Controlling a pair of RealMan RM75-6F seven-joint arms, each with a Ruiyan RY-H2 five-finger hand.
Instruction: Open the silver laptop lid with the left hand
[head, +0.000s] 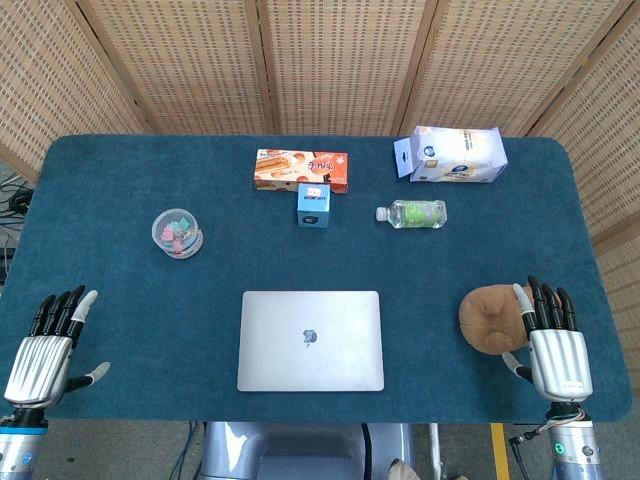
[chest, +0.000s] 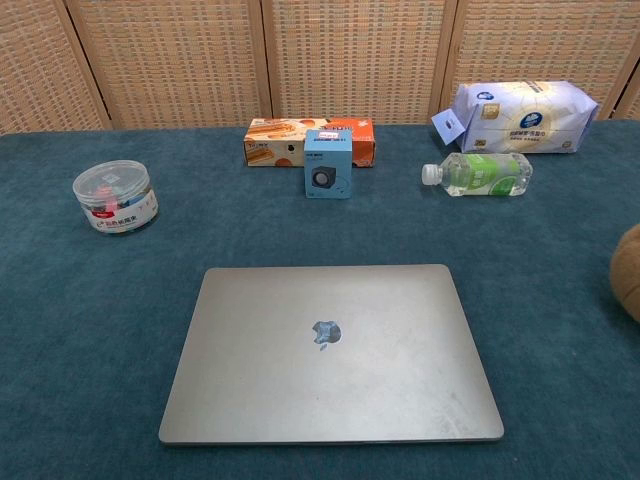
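The silver laptop (head: 311, 340) (chest: 330, 352) lies flat with its lid down at the near middle of the blue table. My left hand (head: 45, 350) hovers palm down above the table's near left corner, fingers spread, holding nothing, well to the left of the laptop. My right hand (head: 555, 345) hovers at the near right, fingers spread, above the edge of a brown round object (head: 490, 318). Neither hand shows in the chest view.
A clear tub of small colourful items (head: 177, 233) (chest: 116, 197) stands left of centre. At the back are an orange snack box (head: 301, 170) (chest: 310, 142), a small blue box (head: 314, 205) (chest: 328, 163), a lying green bottle (head: 412, 213) (chest: 480, 174) and a tissue pack (head: 452, 155) (chest: 520, 115).
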